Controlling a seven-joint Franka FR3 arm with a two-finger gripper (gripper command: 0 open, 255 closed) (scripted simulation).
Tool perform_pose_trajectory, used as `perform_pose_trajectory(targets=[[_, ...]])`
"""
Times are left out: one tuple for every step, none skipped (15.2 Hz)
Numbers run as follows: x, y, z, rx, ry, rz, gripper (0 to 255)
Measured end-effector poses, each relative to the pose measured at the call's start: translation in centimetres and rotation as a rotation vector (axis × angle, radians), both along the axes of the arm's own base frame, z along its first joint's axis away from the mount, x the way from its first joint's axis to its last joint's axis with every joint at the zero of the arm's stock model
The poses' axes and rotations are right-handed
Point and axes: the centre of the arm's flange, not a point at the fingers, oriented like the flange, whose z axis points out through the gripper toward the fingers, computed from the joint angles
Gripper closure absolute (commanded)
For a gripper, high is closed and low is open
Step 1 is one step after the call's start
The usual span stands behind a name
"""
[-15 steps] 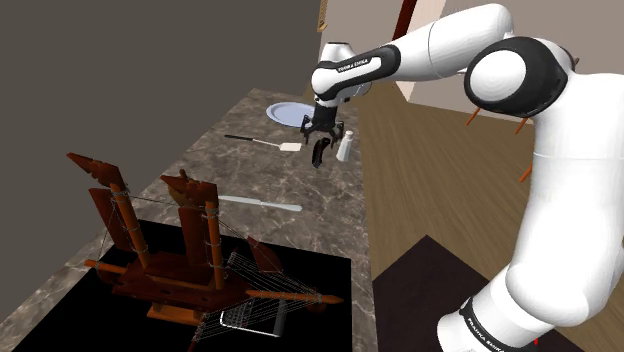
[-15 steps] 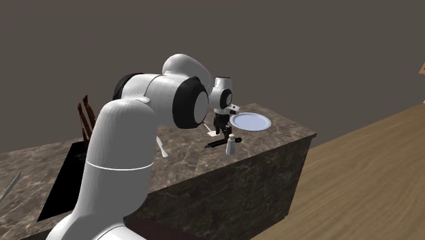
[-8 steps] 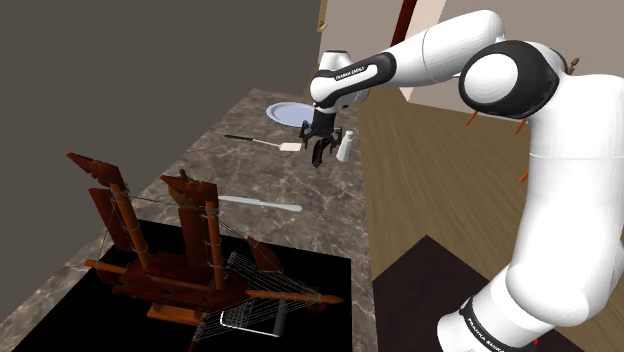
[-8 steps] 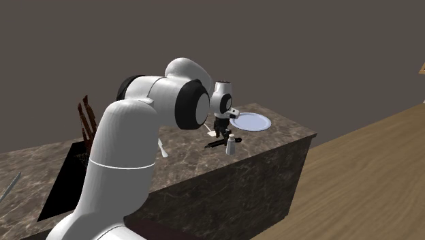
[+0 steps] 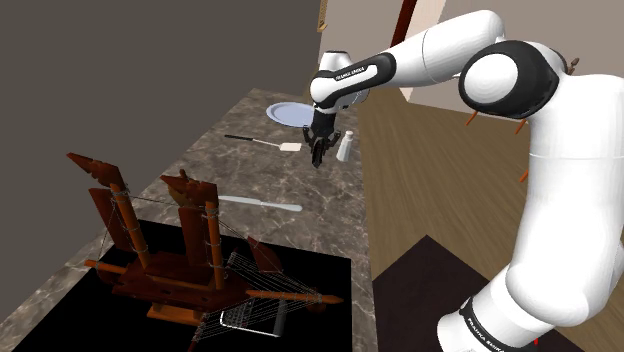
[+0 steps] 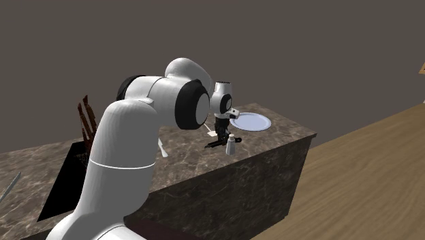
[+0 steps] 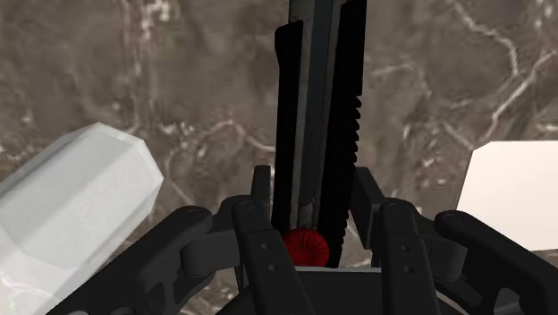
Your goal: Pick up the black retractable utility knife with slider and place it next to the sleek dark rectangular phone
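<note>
The black utility knife (image 7: 317,116) lies on the brown marble counter (image 7: 179,80), its ridged slider along one side and a red dot at the end nearest the hand. My gripper (image 7: 315,234) is down at the counter and shut on the knife, one finger pressed against each long side. In the shoulder view the gripper (image 5: 320,152) points straight down near the counter's right edge. In the second exterior view the gripper (image 6: 219,138) stands over the knife (image 6: 215,144), which sticks out to its left.
A white shaker (image 5: 345,148) (image 7: 71,215) stands close beside the gripper. A spatula (image 5: 270,143) lies on the other side, its white head (image 7: 514,192) near the fingers. A plate (image 5: 290,113) sits behind. A table knife (image 5: 260,203) and a wooden ship model (image 5: 170,240) lie nearer the stand.
The gripper came down a little onto the knife, then its fingers went from wide apart to shut on it. The knife has not left the counter.
</note>
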Motion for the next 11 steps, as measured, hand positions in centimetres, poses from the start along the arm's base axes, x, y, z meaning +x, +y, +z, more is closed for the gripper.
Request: perform_pose_trajectory(targets=[[0.0, 0.0, 0.0, 0.000, 0.000, 0.000, 255], [0.0, 0.0, 0.0, 0.000, 0.000, 0.000, 255], [0.0, 0.0, 0.0, 0.000, 0.000, 0.000, 255], [0.0, 0.0, 0.0, 0.000, 0.000, 0.000, 255], [0.0, 0.0, 0.0, 0.000, 0.000, 0.000, 255], [0.0, 0.0, 0.0, 0.000, 0.000, 0.000, 255], [0.0, 0.0, 0.0, 0.000, 0.000, 0.000, 255], [0.0, 0.0, 0.3, 0.000, 0.000, 0.000, 255], [-0.1, -0.1, 0.7, 0.000, 0.000, 0.000, 255], [-0.1, 0.0, 1.1, 0.000, 0.000, 0.000, 255], [0.0, 0.0, 1.6, 0.000, 0.000, 0.000, 255]])
